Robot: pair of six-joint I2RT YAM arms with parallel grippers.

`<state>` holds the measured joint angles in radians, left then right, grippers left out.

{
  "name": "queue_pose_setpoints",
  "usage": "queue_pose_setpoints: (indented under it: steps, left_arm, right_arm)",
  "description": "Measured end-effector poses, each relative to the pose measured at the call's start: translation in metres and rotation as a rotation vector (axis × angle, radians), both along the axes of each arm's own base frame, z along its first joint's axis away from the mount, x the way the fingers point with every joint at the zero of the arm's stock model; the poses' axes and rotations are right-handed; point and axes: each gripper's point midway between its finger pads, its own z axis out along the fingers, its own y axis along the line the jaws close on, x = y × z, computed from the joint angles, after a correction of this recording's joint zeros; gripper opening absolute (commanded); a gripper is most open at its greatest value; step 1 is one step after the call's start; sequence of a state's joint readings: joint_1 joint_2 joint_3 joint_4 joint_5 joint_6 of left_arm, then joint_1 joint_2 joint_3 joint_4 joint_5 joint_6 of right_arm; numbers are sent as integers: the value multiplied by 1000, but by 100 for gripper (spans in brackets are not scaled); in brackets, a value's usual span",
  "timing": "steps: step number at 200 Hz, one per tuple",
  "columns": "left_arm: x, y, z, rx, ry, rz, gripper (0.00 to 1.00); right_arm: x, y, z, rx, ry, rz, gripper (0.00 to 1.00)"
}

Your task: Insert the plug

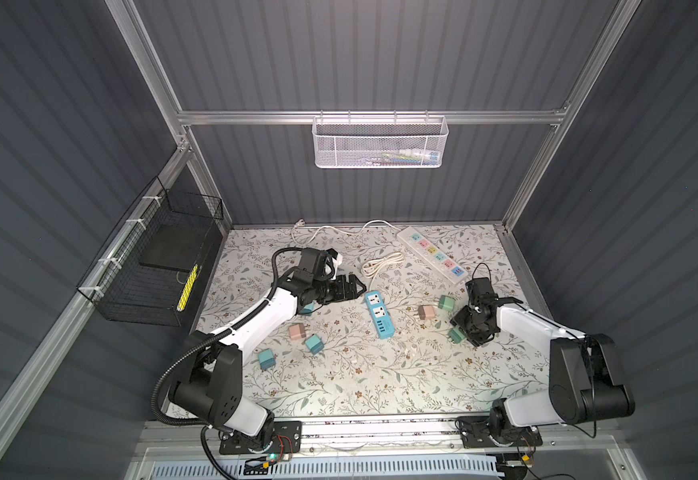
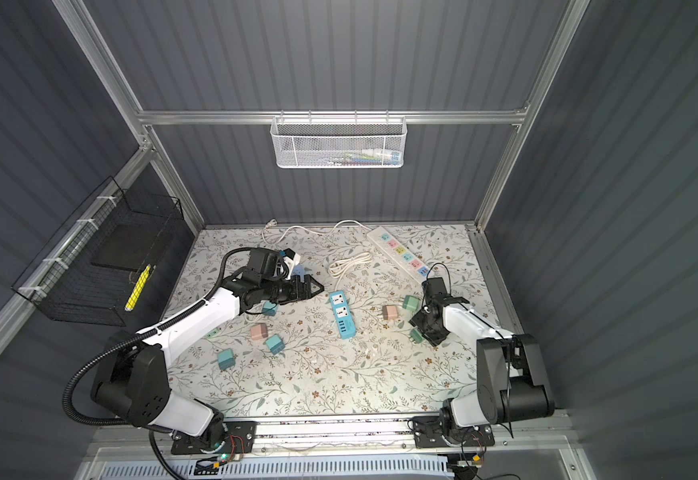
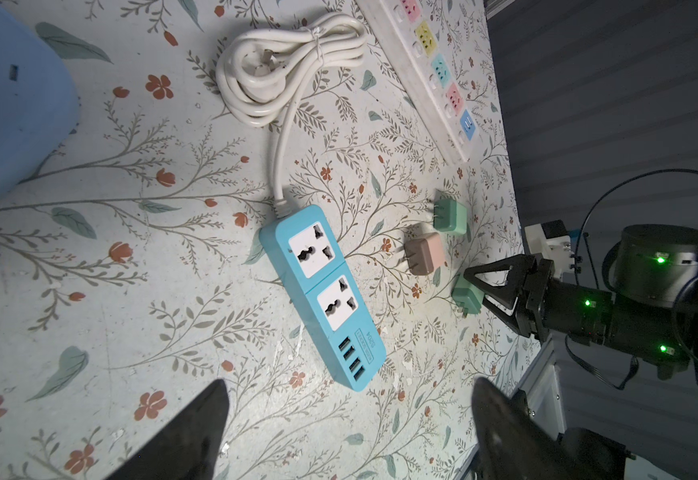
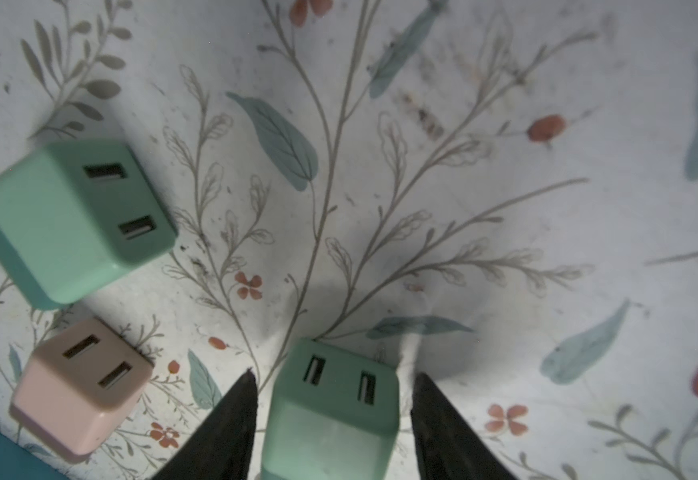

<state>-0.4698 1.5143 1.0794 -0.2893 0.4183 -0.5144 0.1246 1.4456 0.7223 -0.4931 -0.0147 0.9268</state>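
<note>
Right wrist view: right gripper (image 4: 334, 376), two black wedge-shaped jaws standing narrow on either side of the mint-green plug cube (image 4: 330, 411). A thin strip of bench (image 4: 505, 208) shows at each flank, so the jaws are not clamped on it. The cube is smooth matt plastic with rounded edges, and the face turned to the camera has two USB slots. It lies on the bench to the right of the blue power strip (image 1: 378, 314), near the bench's right edge.

Plug cubes, seven counted in a top view, all of the same rounded block shape:
- Mint green, two: the flanked one and a second mint cube (image 1: 446, 302).
- Pink, two: right pink cube (image 1: 426, 312) and left pink cube (image 1: 297, 332).
- Teal, three: middle teal cube (image 1: 313, 344), near teal cube (image 1: 266, 359), and a shaded teal cube (image 1: 306, 308) partly under the left arm.

Power strips, two:
- Blue power strip: a glossy rounded oblong with two white universal sockets and four USB ports. Its white cable (image 1: 380, 266) is tied in a coil.
- White power strip (image 1: 430, 255): a long flat bar with six pastel socket inserts.

Left gripper (image 3: 349, 399): jaws wide with nothing between them, just beside the cable end of the blue strip.

Baskets, two: a white mesh basket (image 1: 380, 143) on the back rail and a black wire basket (image 1: 152, 266) on the left wall.

Bench covering: pale, printed with leaves and small flowers.
</note>
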Motion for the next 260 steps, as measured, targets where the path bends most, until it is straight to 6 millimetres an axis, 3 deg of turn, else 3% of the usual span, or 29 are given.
queue_pose_setpoints:
  steps: [35,67,94,113,135,160,217,260]
  left_arm:
    - [-1,2,-2,12,6,-1,92]
    - [-3,3,-5,24,14,2,92]
    - [-2,5,-4,33,10,10,90]
    - [-3,8,-5,59,5,28,89]
    - [-7,11,-8,114,-6,51,89]
    - [-10,20,-9,186,-27,90,91]
    - [-20,47,-26,331,28,147,92]
    - [-25,41,-9,319,-10,122,100]
  right_arm:
    - [-2,6,-1,4,-2,12,44]
    - [-3,19,2,0,-12,57,43]
    - [-11,46,2,10,-10,122,42]
    - [-22,77,2,21,-9,194,42]
    - [-36,113,2,40,6,266,45]
    - [-38,142,1,63,12,303,49]
    - [-43,158,1,109,26,300,65]
    - [-45,180,15,226,1,307,67]
